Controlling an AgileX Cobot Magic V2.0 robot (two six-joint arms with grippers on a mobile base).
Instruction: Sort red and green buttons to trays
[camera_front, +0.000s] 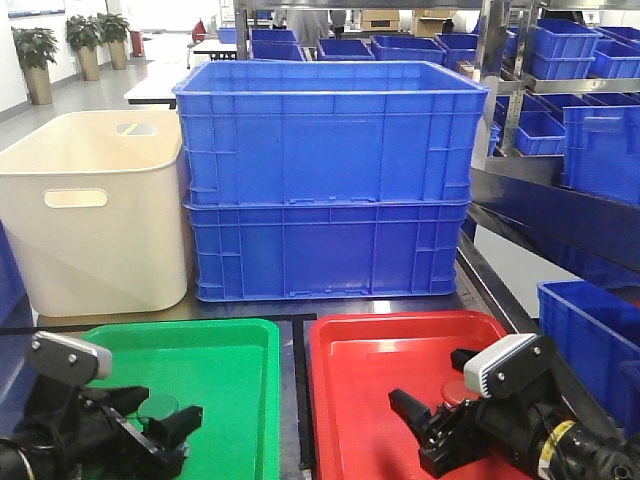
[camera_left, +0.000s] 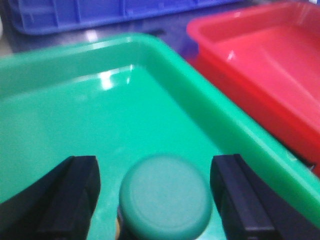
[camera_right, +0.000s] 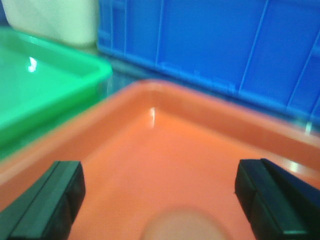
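The green button (camera_left: 165, 197) stands cap-up on the floor of the green tray (camera_left: 75, 110). My left gripper (camera_left: 155, 167) is open around it, with a clear gap on the left side and the cap close to the right finger. From the front, the same button (camera_front: 157, 407) sits between the left gripper's fingers (camera_front: 186, 418). My right gripper (camera_right: 160, 170) is open wide, low over the red tray (camera_right: 165, 130). A blurred pale reddish round cap (camera_right: 182, 227), apparently the red button, lies between its fingers without touching them. The red tray (camera_front: 380, 360) lies right of the green tray (camera_front: 230, 370).
Two stacked blue crates (camera_front: 330, 180) stand just behind the trays. A cream tub (camera_front: 95, 210) is at the back left. Another blue crate (camera_front: 595, 340) sits to the right of the red tray, with shelves of blue bins (camera_front: 590, 130) beyond.
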